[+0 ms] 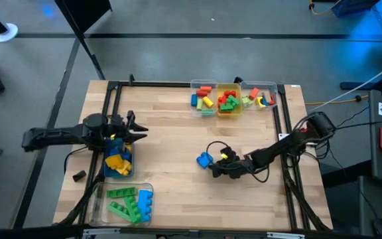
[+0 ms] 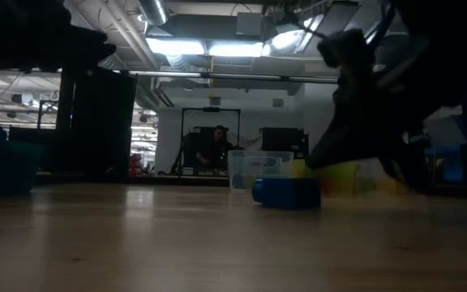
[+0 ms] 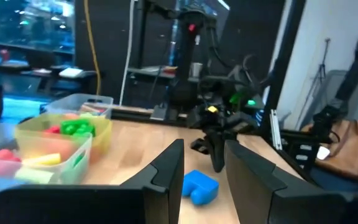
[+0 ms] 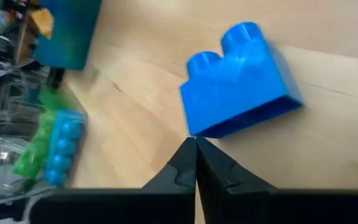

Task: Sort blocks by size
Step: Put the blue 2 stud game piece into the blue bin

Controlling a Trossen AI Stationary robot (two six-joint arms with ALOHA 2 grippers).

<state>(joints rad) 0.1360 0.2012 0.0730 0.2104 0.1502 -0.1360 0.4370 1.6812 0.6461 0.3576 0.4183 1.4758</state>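
Blocks mostly binned; one blue block [image 1: 204,159] lies loose mid-tabletop [image 1: 178,139]. Your right hand [image 4: 196,149] sits just beside it, fingers together, empty. Left hand [image 1: 138,129], fingers apart, hangs over its bin [image 1: 106,170].

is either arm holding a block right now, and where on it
Neither. The right gripper has its jaws shut on nothing, tips just short of the blue block. The left gripper hovers partly open and empty over the blue bin.
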